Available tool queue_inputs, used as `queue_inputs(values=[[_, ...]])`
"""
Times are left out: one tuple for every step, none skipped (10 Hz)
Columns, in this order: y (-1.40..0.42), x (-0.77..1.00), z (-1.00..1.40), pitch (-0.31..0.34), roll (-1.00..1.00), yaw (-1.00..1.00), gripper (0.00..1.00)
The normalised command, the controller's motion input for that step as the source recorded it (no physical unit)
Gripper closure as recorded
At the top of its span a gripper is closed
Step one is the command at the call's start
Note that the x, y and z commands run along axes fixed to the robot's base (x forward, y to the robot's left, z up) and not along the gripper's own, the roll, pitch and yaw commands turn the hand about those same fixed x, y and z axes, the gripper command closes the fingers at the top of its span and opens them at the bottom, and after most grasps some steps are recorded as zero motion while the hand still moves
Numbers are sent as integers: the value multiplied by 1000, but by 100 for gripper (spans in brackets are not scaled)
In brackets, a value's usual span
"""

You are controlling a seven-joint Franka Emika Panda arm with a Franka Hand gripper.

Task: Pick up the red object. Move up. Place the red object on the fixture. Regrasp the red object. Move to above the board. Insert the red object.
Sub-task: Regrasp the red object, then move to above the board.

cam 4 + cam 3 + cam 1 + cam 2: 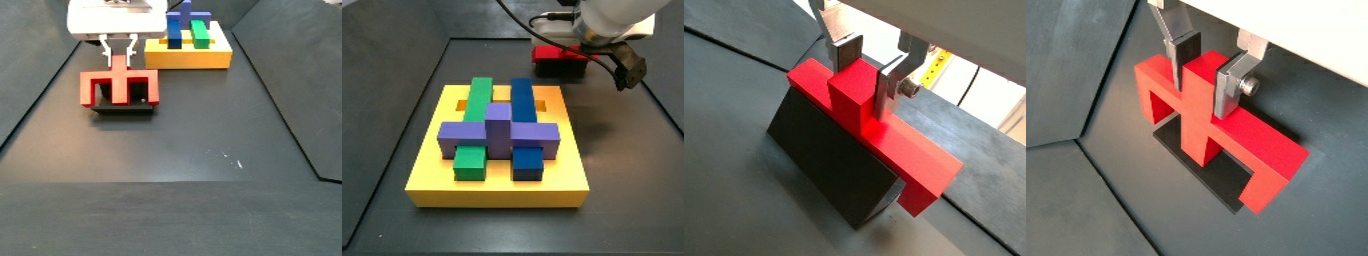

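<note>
The red object (914,160) is a bar with a raised stub at its middle, and it lies across the top of the dark fixture (818,170). It shows in both wrist views and both side views (1264,147) (548,53) (96,88). My gripper (867,87) stands over the fixture with its silver fingers on either side of the stub, pressed against it (1204,96). In a side view the gripper (119,66) comes down onto the stub at a steep tilt. The yellow board (489,190) lies apart from the fixture, bearing green, blue and purple blocks.
The fixture (123,109) stands on the dark floor between the board (187,58) and the open floor nearer that side camera. Raised dark walls border the floor on both sides. A cable runs behind the arm (543,18).
</note>
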Motion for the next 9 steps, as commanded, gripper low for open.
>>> queue_inputs(values=[[0,0,0,0,0,0,100],[0,0,0,0,0,0,100],[0,0,0,0,0,0,100],[0,0,0,0,0,0,100],[0,0,0,0,0,0,100],[0,0,0,0,0,0,100],[0,0,0,0,0,0,100],[0,0,1400,0,0,0,100],[-47,-8,1400,-24,-54,35,100]])
